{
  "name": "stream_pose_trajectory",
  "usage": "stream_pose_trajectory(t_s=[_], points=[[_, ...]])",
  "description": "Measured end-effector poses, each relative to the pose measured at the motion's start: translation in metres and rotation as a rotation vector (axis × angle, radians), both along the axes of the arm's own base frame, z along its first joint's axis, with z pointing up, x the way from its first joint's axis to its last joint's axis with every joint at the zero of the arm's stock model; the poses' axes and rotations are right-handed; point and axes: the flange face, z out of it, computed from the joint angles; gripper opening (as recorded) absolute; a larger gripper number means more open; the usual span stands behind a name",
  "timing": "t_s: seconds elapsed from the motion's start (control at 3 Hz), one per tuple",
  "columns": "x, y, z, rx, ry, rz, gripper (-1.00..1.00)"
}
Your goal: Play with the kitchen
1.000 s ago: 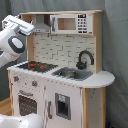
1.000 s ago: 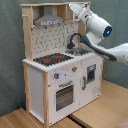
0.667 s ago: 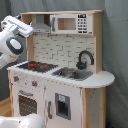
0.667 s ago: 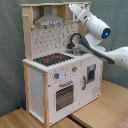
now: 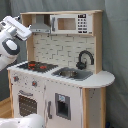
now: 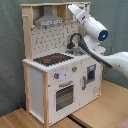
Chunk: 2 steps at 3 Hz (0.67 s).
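The kitchen [image 5: 60, 85] [image 6: 37, 80] is a white and light-wood toy with a grey hood [image 5: 41, 25] [image 6: 49, 21], a black faucet [image 5: 85, 57] [image 6: 75, 39], a sink [image 5: 70, 74], a red-ringed hob [image 5: 35, 65] [image 6: 52, 59] and a windowed oven door [image 5: 27, 104] [image 6: 64, 95]. My white gripper [image 5: 26, 30] [image 6: 71, 7] hovers high at the kitchen's top, beside the hood, above the counter. It touches nothing that I can see. A toy microwave [image 5: 72, 23] sits in the upper shelf.
A grey curtain [image 5: 117, 50] hangs behind the kitchen. The kitchen stands on a wooden floor [image 6: 105, 107]. Dark grey casing [image 6: 95, 54] runs along my arm in front of the kitchen's side. A white part of the robot [image 5: 25, 121] fills the first exterior view's lower left.
My gripper has sunk slightly. The kitchen itself has not changed.
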Motion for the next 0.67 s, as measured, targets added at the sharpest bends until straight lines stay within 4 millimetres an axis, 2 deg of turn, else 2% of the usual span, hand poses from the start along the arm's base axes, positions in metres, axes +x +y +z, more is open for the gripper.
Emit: stream_pose_trajectory(t_s=[0.67], points=[[0.0037, 0.0165, -0.0005, 0.141, 0.025, -0.012, 1.00]])
